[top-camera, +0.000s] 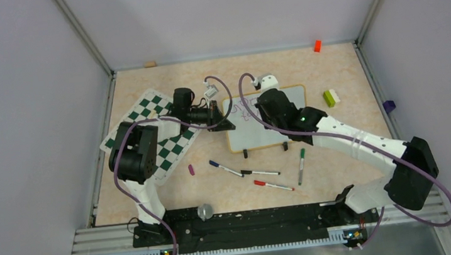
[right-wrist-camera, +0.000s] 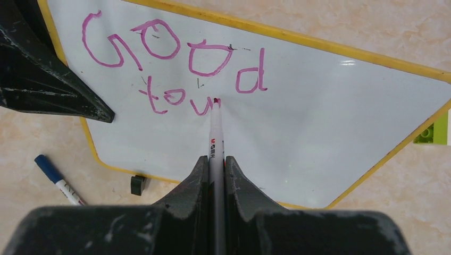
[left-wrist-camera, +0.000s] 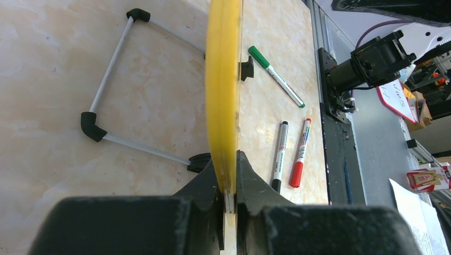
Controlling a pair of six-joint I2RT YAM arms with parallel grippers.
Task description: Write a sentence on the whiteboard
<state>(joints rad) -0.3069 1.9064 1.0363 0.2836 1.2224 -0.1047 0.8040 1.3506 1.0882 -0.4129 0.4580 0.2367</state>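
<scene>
The whiteboard (top-camera: 264,133), white with a yellow frame, lies at mid-table. My left gripper (top-camera: 222,123) is shut on its left edge; the left wrist view shows the jaws (left-wrist-camera: 227,159) pinching the yellow rim (left-wrist-camera: 223,79). My right gripper (top-camera: 260,106) is shut on a purple marker (right-wrist-camera: 215,135), with the jaws (right-wrist-camera: 215,159) tight round its barrel. The marker's tip touches the board (right-wrist-camera: 319,133) at the end of the second line. The sentence (right-wrist-camera: 173,69) reads "Good" with "tou" beneath it, in purple.
A green-and-white chessboard mat (top-camera: 159,118) lies under the left arm. Blue (top-camera: 224,168), black (top-camera: 260,172), red (top-camera: 273,186) and green (top-camera: 301,165) markers lie in front of the board, with a purple cap (top-camera: 191,169) nearby. A green-white block (top-camera: 332,97) sits to the right.
</scene>
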